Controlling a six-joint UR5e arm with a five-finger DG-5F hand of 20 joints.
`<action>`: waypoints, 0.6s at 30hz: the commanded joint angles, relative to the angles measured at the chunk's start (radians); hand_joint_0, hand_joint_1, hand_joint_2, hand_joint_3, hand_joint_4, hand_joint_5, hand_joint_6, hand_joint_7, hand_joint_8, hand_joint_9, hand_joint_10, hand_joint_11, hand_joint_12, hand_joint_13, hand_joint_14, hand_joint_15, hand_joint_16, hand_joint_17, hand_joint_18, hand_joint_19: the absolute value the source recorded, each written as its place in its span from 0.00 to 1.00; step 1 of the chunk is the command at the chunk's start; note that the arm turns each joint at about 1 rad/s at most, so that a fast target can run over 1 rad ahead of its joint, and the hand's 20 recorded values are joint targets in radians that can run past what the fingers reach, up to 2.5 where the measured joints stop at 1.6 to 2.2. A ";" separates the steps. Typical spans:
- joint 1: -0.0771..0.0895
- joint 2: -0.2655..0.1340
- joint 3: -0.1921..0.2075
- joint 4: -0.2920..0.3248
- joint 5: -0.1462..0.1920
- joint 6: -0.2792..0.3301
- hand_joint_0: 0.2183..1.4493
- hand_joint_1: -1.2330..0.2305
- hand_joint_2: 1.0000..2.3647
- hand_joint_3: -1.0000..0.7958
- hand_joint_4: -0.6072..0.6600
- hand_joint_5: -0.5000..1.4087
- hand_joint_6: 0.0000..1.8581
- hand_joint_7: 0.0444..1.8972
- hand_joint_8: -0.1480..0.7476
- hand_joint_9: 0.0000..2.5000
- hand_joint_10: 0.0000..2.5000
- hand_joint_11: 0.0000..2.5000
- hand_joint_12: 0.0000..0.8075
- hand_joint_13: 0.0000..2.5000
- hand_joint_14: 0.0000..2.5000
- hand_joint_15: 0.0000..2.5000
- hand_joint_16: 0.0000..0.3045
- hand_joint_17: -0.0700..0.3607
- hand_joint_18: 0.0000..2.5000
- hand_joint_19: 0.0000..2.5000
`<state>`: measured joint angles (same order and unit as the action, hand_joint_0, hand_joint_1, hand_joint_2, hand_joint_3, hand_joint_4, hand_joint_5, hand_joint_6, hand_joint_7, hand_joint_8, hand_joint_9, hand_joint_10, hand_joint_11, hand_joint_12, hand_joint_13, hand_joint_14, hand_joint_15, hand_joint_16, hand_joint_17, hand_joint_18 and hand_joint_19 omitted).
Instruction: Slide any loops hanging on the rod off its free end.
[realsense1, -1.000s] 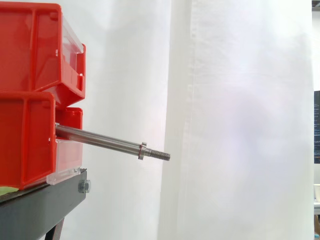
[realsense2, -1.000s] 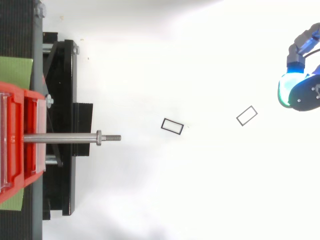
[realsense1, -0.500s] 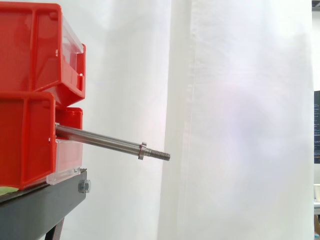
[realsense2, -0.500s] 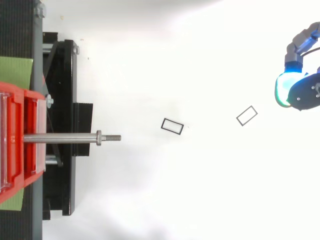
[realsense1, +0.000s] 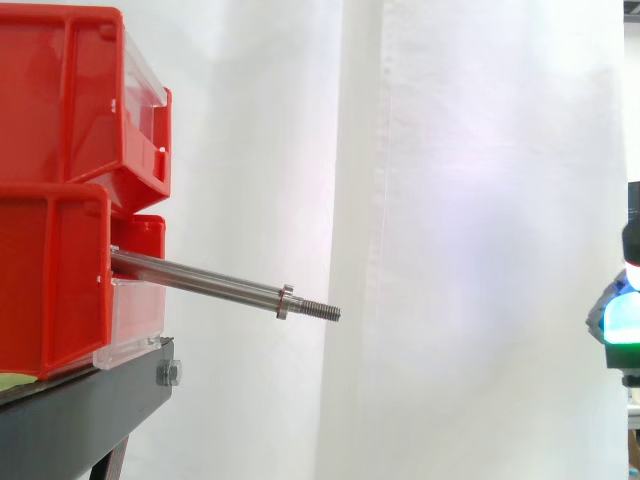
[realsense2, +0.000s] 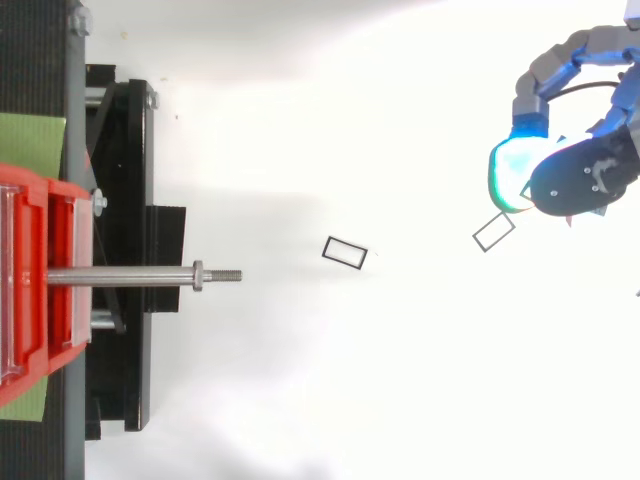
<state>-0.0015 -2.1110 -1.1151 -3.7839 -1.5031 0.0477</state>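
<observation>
The rod (realsense1: 200, 283) juts bare from the red bins (realsense1: 60, 100), and the task does not look done. Two dark loops lie on the white surface (realsense2: 400, 380) beyond its free end. The hand (realsense2: 585, 180) hovers by the farther loop, its grip impossible to tell.

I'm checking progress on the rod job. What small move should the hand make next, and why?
Probably move the hand on toward the rod: the threaded steel rod carries no loops, and two thin dark rectangular loops still lie on the white floor below.
</observation>
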 joint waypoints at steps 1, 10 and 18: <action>0.005 0.000 -0.009 0.021 -0.002 0.000 0.18 0.35 0.48 0.48 0.33 0.23 0.47 0.55 0.49 0.48 0.00 0.11 0.51 0.34 0.00 0.07 0.21 0.49 0.36 0.15; 0.011 0.000 -0.080 0.139 -0.005 0.000 0.17 0.37 0.52 0.47 0.32 0.23 0.47 0.54 0.50 0.41 0.00 0.08 0.52 0.31 0.00 0.07 0.21 0.50 0.34 0.14; 0.011 0.000 -0.080 0.242 -0.002 -0.003 0.19 0.34 0.41 0.48 0.36 0.23 0.47 0.53 0.51 0.40 0.00 0.09 0.52 0.31 0.00 0.07 0.21 0.49 0.33 0.14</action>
<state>0.0092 -2.1108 -1.1946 -3.5794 -1.5051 0.0455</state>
